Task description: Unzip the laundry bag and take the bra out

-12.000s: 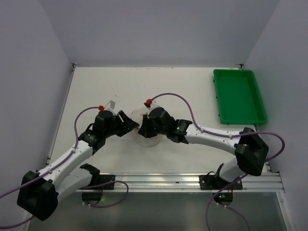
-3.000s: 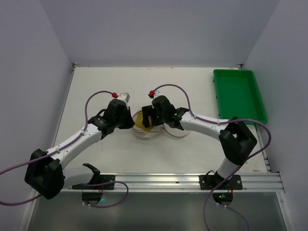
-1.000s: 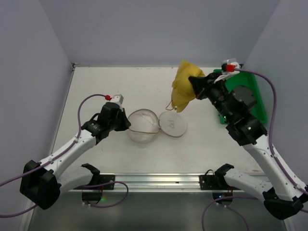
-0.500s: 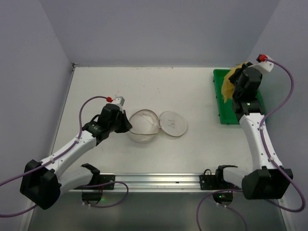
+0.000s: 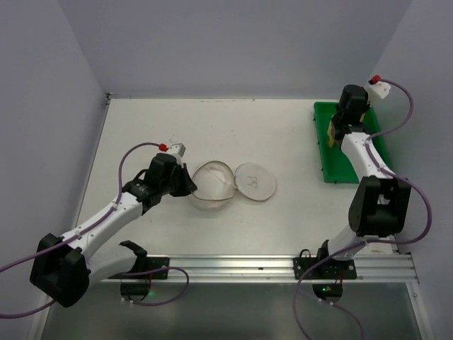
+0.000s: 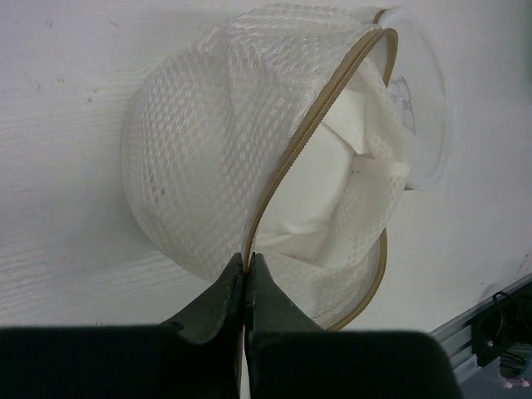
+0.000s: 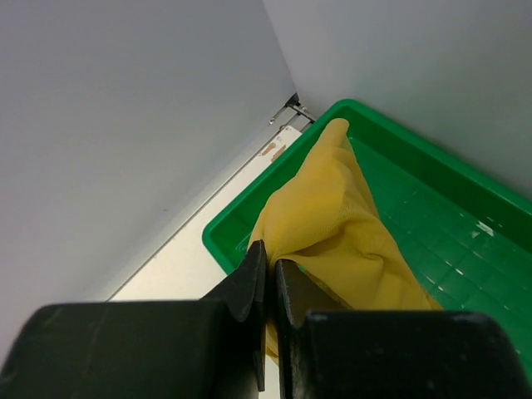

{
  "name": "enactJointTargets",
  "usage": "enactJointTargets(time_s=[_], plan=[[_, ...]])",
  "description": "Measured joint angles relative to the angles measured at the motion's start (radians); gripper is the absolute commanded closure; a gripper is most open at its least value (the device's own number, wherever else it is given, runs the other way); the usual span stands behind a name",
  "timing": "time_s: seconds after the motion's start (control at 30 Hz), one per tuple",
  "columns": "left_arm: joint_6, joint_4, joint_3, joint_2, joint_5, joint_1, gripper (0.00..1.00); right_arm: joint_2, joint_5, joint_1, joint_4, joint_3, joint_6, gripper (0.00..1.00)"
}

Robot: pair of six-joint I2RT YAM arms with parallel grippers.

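left gripper pinching laundry bag rim, zip open | right gripper clenched on bra over green tray

A green rectangular plastic tray is lying just beneath and beyond the right jaws, resting on the white table beside the grey wall, while an aluminium rail is running well this side of the left jaws.

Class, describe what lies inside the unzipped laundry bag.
Only white lining shows inside the laundry bag; its own mesh hides the rest. The bra hangs from the right gripper over the green tray.
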Motion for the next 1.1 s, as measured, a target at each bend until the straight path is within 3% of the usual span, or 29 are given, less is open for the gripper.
enactJointTargets(time_s=[0.2, 0.33, 0.4, 0.43, 0.57, 0.83, 1.1], plan=[[0.0, 0.001, 0.0, 0.008, 0.001, 0.0, 1.0, 0.166, -0.056, -0.024, 0.045, 0.109, 0.005, 1.0], [-0.001, 0.003, 0.0, 0.023, 0.002, 0.0, 1.0, 0.263, -0.085, -0.042, 0.019, 0.201, 0.052, 0.92], [-0.001, 0.005, 0.0, 0.031, 0.002, 0.0, 1.0, 0.296, -0.11, -0.064, -0.01, 0.227, 0.109, 0.65], [-0.001, 0.005, 0.0, 0.034, 0.002, 0.0, 1.0, 0.306, -0.122, -0.077, -0.031, 0.23, 0.134, 0.46], [-0.001, 0.006, 0.0, 0.039, 0.002, 0.0, 1.0, 0.322, -0.149, -0.129, -0.117, 0.23, 0.202, 0.28], [0.0, 0.006, 0.0, 0.029, 0.002, 0.0, 1.0, 0.25, -0.163, -0.128, -0.3, 0.225, 0.237, 0.22], [0.0, 0.008, 0.0, 0.016, 0.001, 0.0, 1.0, -0.177, -0.256, 0.021, -0.331, 0.006, 0.152, 0.19]])
